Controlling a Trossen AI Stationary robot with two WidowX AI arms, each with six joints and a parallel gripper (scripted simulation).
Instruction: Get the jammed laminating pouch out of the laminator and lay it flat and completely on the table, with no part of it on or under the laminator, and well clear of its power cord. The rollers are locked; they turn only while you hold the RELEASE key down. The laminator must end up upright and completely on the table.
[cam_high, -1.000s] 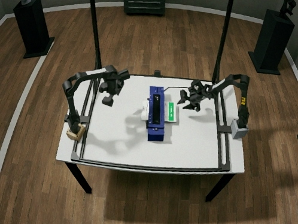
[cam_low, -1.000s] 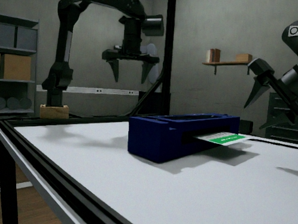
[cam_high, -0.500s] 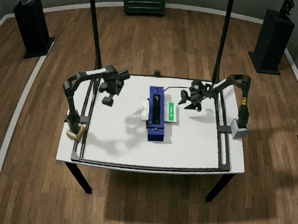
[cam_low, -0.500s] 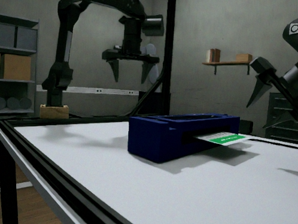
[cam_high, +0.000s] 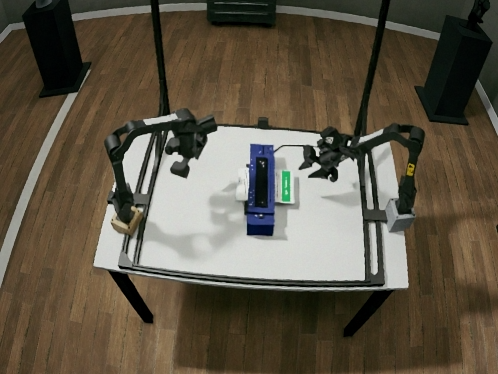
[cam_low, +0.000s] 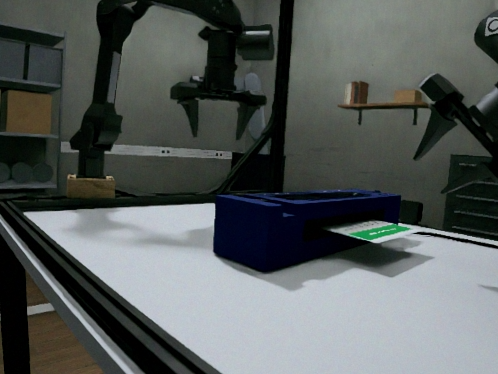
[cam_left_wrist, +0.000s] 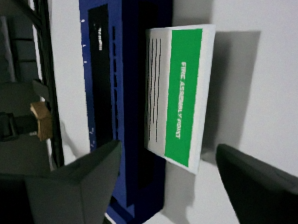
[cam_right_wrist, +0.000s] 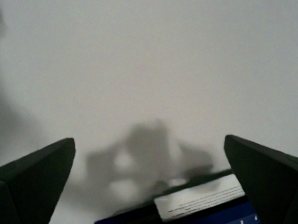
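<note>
Pouch (cam_high: 285, 186) (cam_low: 377, 232) (cam_left_wrist: 182, 95) (cam_right_wrist: 200, 197) juts from both long sides of the laminator (cam_high: 261, 225) (cam_low: 245, 232) (cam_left_wrist: 129, 100) (cam_right_wrist: 235, 215), its green-banded edge raised off the tabletop (cam_high: 320, 240) (cam_low: 320, 325) (cam_left_wrist: 265, 65) (cam_right_wrist: 150, 65). Left gripper (cam_high: 306, 171) (cam_low: 429, 176) (cam_left_wrist: 170, 148) is spread, near that edge with air between; right gripper (cam_high: 175, 157) (cam_low: 217, 137) (cam_right_wrist: 150, 139) is spread wide over open tabletop beyond the opposite side. The cord (cam_high: 292, 145) runs near one laminator end

Laminator (cam_high: 261, 190) (cam_low: 290, 235) (cam_left_wrist: 131, 100) (cam_right_wrist: 225, 215) deep blue — pouch (cam_high: 286, 186) (cam_low: 375, 231) (cam_left_wrist: 180, 95) (cam_right_wrist: 200, 197) white, green-banded — fine dark lines
</note>
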